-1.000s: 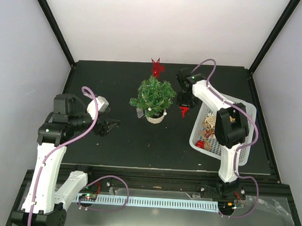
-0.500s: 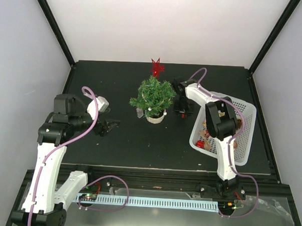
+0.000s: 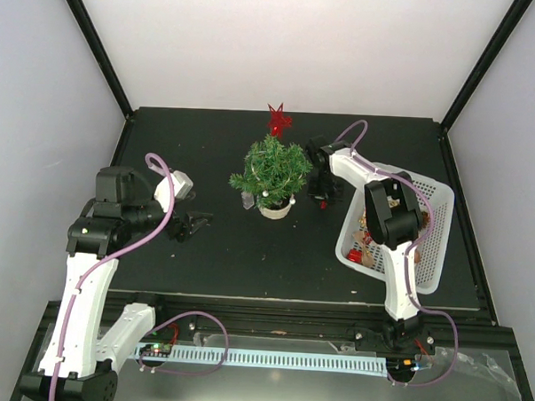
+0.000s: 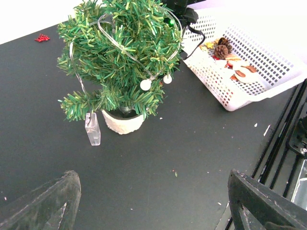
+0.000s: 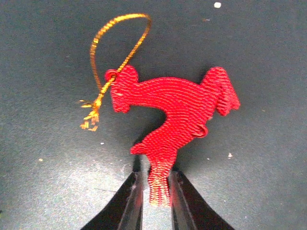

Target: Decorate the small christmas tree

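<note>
The small christmas tree [image 3: 272,168] stands mid-table in a cream pot [image 3: 275,208], wound with a light string and white balls; it also shows in the left wrist view [image 4: 124,52]. My right gripper [image 3: 322,199] is low over the table just right of the tree, closing on the lower leg of a flat red ornament [image 5: 177,120] with a gold loop [image 5: 115,43]. The ornament is at or just above the dark tabletop. My left gripper [image 3: 194,222] is open and empty, left of the tree, with its fingers wide apart [image 4: 151,211].
A white basket [image 3: 429,261] with pine cones and other ornaments sits at the right; its wall shows in the left wrist view [image 4: 225,91]. A red star [image 3: 279,121] shows just beyond the tree top. A clear plastic box [image 4: 92,129] lies by the pot.
My right arm has folded in and come down to the red ornament, closer to the table. The left arm has not moved.
</note>
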Controlling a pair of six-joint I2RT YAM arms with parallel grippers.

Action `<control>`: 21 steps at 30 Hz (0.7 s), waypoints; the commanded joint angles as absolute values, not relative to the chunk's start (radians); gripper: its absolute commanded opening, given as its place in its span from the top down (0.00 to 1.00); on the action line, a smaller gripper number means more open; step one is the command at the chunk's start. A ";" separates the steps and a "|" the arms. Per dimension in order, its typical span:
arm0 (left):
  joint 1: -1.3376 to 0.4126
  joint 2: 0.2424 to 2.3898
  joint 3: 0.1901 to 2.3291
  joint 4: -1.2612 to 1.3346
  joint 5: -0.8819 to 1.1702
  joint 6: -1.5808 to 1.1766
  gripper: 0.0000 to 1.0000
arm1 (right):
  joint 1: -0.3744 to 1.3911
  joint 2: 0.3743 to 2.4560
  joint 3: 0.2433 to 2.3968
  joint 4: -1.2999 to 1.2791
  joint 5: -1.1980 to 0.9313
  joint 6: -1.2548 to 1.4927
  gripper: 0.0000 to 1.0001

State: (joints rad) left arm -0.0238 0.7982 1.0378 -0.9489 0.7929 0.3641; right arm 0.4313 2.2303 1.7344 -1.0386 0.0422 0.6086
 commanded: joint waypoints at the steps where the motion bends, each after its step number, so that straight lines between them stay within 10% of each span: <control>1: -0.024 0.798 1.042 -0.944 0.804 0.365 0.16 | 0.428 2.235 1.653 -1.001 0.033 0.611 0.84; 21: -0.023 0.795 1.035 -0.943 0.799 0.365 0.16 | 0.429 2.132 1.671 -1.019 0.060 0.591 0.99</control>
State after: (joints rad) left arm -0.0238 0.7986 1.0378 -0.9489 0.7929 0.3641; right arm 0.4309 2.1559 1.6520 -0.9768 0.0448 0.6037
